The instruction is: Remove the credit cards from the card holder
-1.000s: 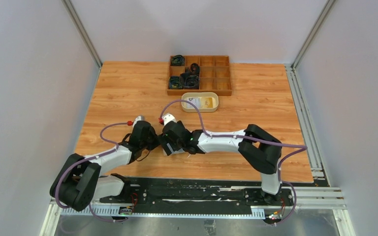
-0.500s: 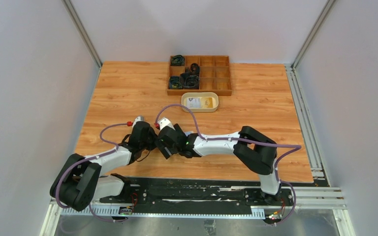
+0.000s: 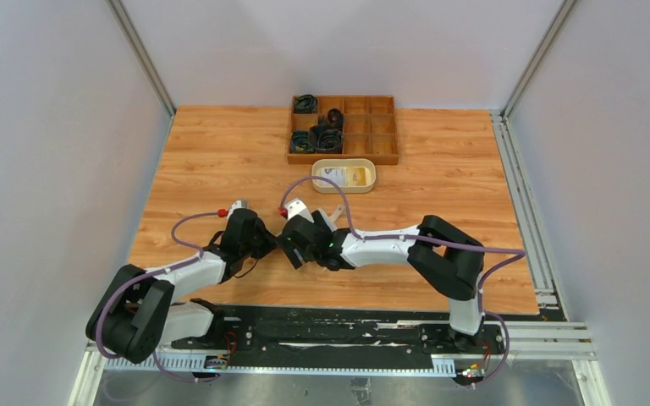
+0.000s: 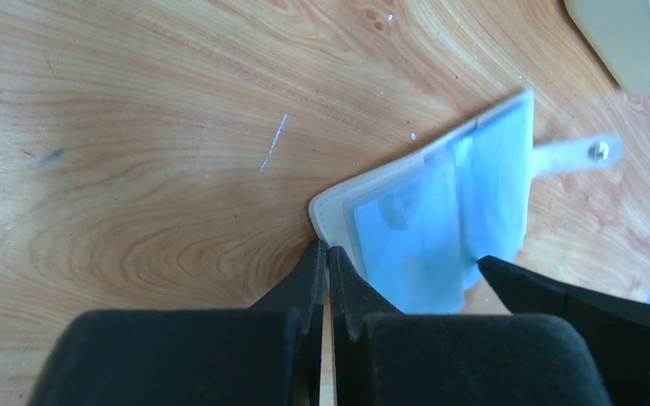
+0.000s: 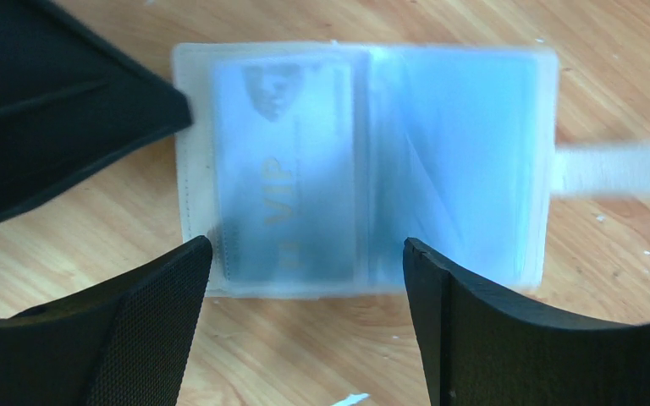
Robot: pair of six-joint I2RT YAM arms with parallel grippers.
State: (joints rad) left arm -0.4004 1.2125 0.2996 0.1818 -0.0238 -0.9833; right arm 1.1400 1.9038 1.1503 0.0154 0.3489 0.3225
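Your left gripper is closed, tips pressed together right at the near corner of the holder; you cannot tell whether they nip its edge or only touch it. Your right gripper stands wide apart and grips nothing, with one finger at each side of the holder's lower edge in the right wrist view. The holder lies open and flat on the table between the two grippers, pockets up. A pale blue card marked VIP sits in the left pocket. The right pocket is blurred blue. The tab sticks out to the right. A cream dish and a wooden tray sit close together, toward the top of the overhead frame.
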